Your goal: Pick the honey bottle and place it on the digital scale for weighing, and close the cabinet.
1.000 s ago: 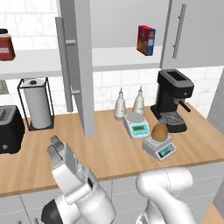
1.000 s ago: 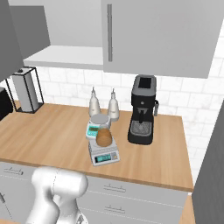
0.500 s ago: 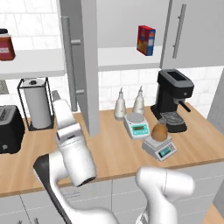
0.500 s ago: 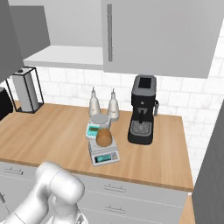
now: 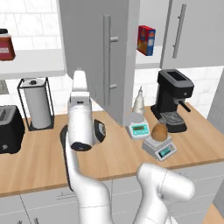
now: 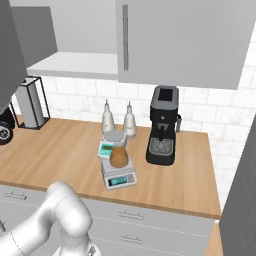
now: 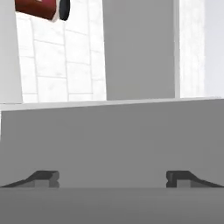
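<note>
The amber honey bottle (image 5: 160, 131) (image 6: 119, 157) stands on the light-grey digital scale (image 5: 162, 150) (image 6: 120, 177) on the wooden counter, left of the coffee machine. The grey wall cabinet's left door (image 5: 94, 57) hangs open in front of the shelf; its right door (image 5: 192, 30) (image 6: 185, 40) is shut. My arm (image 5: 81, 118) reaches upward beside the open door, far from the bottle. In the hand view my gripper (image 7: 113, 178) is open, with nothing between its tips (image 7: 43, 177). A flat grey cabinet surface (image 7: 113, 140) lies just beyond them.
A white scale with a round plate (image 5: 138, 128) and two white bottles (image 6: 118, 120) stand behind the digital scale. A black coffee machine (image 5: 175, 100) (image 6: 162, 132) stands at the right. A paper-towel holder (image 5: 37, 105) and toaster (image 5: 8, 129) are at the left. A red jar (image 5: 5, 46) (image 7: 37, 8) and a red-and-blue box (image 5: 146, 40) sit on the shelf.
My arm has risen from low in front of the counter to up beside the cabinet door. The door now stands further right and shows more of its face. Bottle and scale are unmoved.
</note>
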